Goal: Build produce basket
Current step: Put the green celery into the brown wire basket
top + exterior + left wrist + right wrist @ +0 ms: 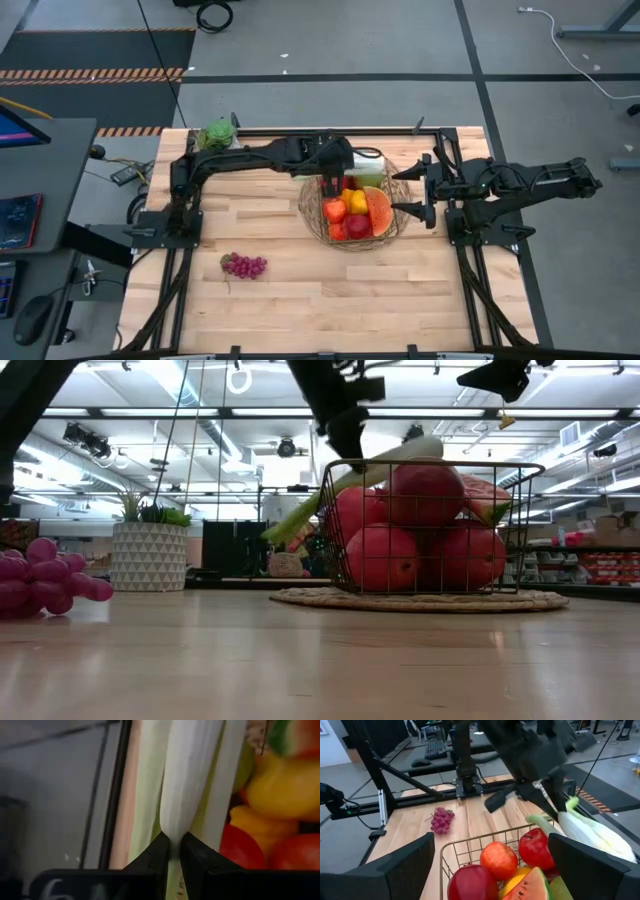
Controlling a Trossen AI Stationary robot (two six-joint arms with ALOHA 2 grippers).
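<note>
Leek, long and green-white (366, 167), lies tilted across the far rim of the square wire basket (312, 212). Its long axis runs left-right, pinched by the left pincer (330, 183). Right pincer (415, 192) stands wide just beside the basket's right edge.

Lighting is bright and even, from ceiling strip lights (250, 412) seen in the low view. Shadows on the table (300, 290) are soft and short. The left wrist view is slightly blurred at close range, but the leek (187, 780) and pepper (280, 785) still show edges. In the low view, the grapes (45, 580) are out of focus.
</note>
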